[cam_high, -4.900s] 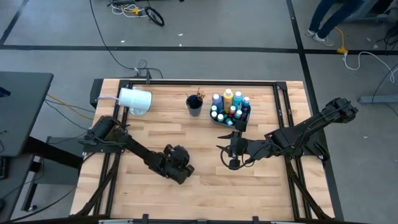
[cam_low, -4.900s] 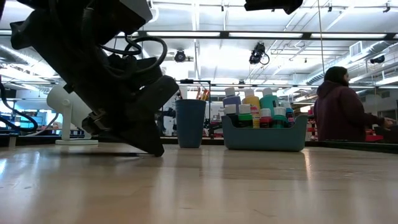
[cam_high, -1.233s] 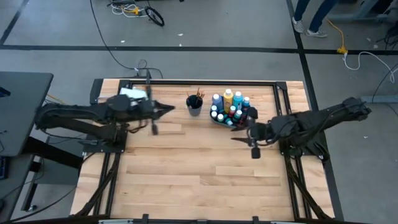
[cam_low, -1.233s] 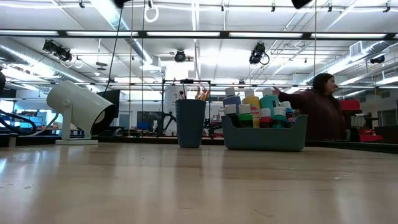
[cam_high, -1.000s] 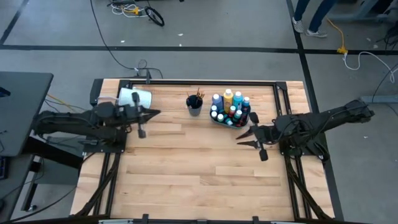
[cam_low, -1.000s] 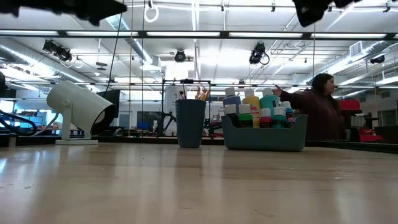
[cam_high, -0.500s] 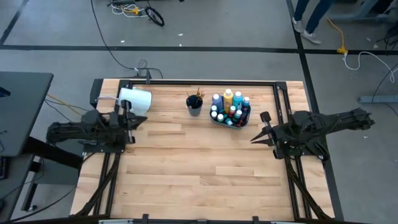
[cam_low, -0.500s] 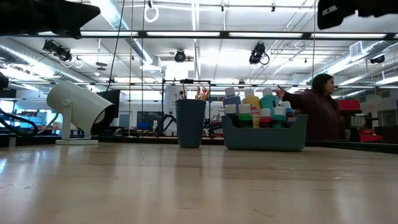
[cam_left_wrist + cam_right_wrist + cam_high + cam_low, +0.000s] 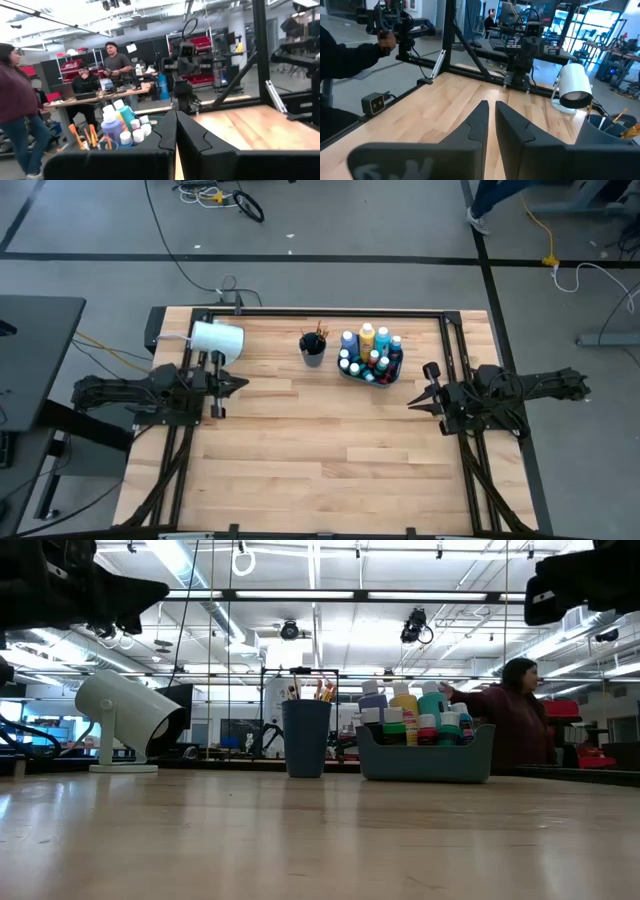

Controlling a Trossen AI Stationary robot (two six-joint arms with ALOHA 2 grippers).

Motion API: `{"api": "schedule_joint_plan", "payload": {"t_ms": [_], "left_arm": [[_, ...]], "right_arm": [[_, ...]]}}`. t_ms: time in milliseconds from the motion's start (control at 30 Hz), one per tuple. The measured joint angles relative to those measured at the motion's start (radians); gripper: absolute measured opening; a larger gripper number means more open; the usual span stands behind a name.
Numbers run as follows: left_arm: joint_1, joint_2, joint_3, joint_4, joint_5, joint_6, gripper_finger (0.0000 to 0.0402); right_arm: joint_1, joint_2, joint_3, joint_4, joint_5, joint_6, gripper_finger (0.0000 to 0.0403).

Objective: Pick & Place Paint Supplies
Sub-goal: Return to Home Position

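Many paint bottles (image 9: 370, 356) stand between left hand (image 9: 241, 383) and right hand (image 9: 410, 405).

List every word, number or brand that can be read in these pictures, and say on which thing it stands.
No text can be read in any view.
Labels on the paint bottles: too small to read.
Raised marks on the body of the right gripper: blurred, not readable.
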Motion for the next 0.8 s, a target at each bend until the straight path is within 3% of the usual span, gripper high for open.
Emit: {"api": "schedule_joint_plan", "payload": {"t_ms": [533,800], "left_arm": [[0.0,0.009,0.001,0.0,0.001,-0.045,0.0018],[0.0,0.009,0.001,-0.01,0.001,-0.045,0.0017]], "right_arm": [[-0.001,-0.023,-0.182,0.193,-0.01,0.076,0.0038],[-0.001,-0.021,-0.184,0.172,-0.008,0.057,0.0038]]}}
